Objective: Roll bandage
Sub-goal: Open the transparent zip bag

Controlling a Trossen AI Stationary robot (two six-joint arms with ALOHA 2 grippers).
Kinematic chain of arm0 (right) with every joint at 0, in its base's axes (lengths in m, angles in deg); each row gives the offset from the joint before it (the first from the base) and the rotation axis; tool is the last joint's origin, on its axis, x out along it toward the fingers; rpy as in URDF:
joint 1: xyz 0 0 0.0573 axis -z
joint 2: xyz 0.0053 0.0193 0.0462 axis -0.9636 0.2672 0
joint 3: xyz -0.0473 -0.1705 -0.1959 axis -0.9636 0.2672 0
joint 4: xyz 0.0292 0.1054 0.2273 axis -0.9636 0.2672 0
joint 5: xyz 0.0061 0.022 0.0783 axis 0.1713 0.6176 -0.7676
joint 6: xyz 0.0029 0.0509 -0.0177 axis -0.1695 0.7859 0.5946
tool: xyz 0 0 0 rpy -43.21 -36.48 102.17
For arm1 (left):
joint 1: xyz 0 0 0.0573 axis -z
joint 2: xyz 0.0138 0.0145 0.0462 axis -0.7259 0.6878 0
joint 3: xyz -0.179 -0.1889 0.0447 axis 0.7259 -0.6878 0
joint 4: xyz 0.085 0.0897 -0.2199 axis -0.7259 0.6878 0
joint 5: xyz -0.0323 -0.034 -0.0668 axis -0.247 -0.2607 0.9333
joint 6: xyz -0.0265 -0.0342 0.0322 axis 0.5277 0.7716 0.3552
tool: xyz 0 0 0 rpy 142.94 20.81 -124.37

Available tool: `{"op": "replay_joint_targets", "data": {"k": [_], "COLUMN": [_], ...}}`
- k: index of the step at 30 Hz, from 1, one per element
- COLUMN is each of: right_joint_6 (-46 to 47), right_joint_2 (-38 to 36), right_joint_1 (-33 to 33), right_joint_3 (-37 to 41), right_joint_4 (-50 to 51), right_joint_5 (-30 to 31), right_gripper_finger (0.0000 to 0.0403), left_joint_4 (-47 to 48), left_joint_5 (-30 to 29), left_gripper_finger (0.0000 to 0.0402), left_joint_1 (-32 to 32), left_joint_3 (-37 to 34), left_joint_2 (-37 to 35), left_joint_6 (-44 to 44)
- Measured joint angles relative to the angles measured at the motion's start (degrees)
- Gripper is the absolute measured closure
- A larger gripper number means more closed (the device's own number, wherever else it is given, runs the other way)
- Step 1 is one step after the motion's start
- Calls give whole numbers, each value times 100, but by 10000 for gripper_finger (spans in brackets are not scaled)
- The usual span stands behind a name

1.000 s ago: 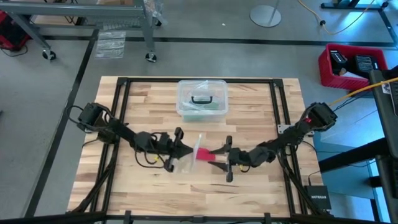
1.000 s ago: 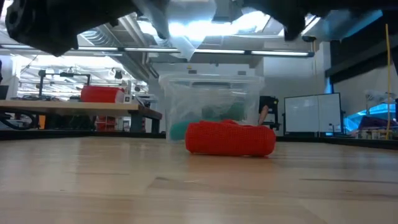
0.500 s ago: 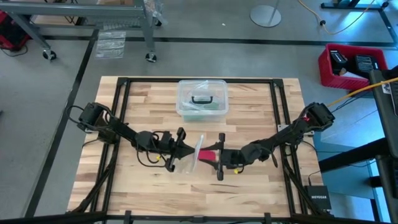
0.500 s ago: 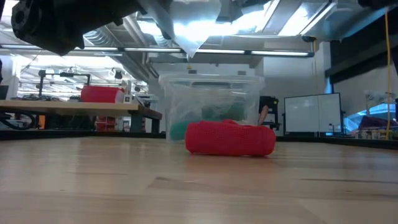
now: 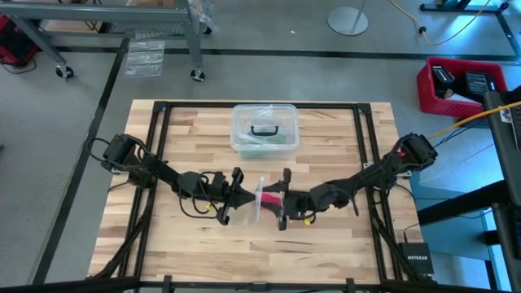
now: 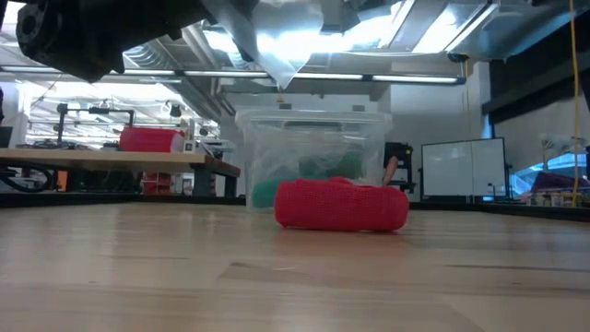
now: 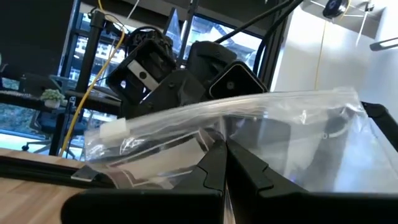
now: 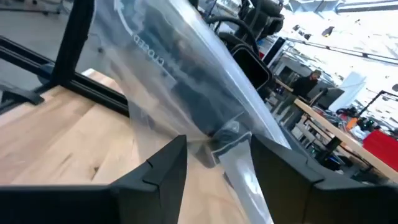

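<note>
Left gripper (image 5: 242,198): mid-table, raised off the wood, fingers pressed together on the upper part of a small clear plastic bag (image 5: 257,200), which it holds up in the air.

Small clear plastic bag: hangs between the two grippers; in the low view (image 6: 277,37) its corner points down above the table. In the right wrist view it fills the frame just ahead of that arm's fingers.

Bandage (image 6: 341,205): a short red roll lying on the table (image 6: 184,267) under the right gripper, in front of the clear plastic box (image 5: 264,129); a red sliver shows in the high view (image 5: 273,198).

Right gripper (image 5: 281,200): facing the left one, fingers spread on either side of the bag's edge, not yet closed on it.

Step in hand, as judged: taking a second hold on the bag to open it for the roll. Done well, the right fingers should close on one layer only, near the mouth, while the left holds firm.
</note>
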Motion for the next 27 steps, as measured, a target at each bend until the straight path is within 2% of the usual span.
{"op": "replay_joint_targets", "data": {"k": [5,14,19,27], "right_joint_6": [-7,-9,220,278], "right_joint_2": [0,0,-9,-48], "right_joint_1": [-2,-13,-17,-369], "right_joint_3": [-84,-84,-84,-82], "right_joint_4": [101,329,594,1065], "right_joint_5": [0,163,423,919], "right_gripper_finger": [255,390,397,400], "left_joint_4": [-2,9,119,319], "left_joint_5": [-1,-1,-30,-228], "left_gripper_finger": [401,401,401,401], "left_joint_1": [0,4,-4,59], "left_joint_3": [0,-2,-14,-48], "left_joint_2": [0,0,4,4], "left_joint_6": [-3,-32,-30,-26]}}
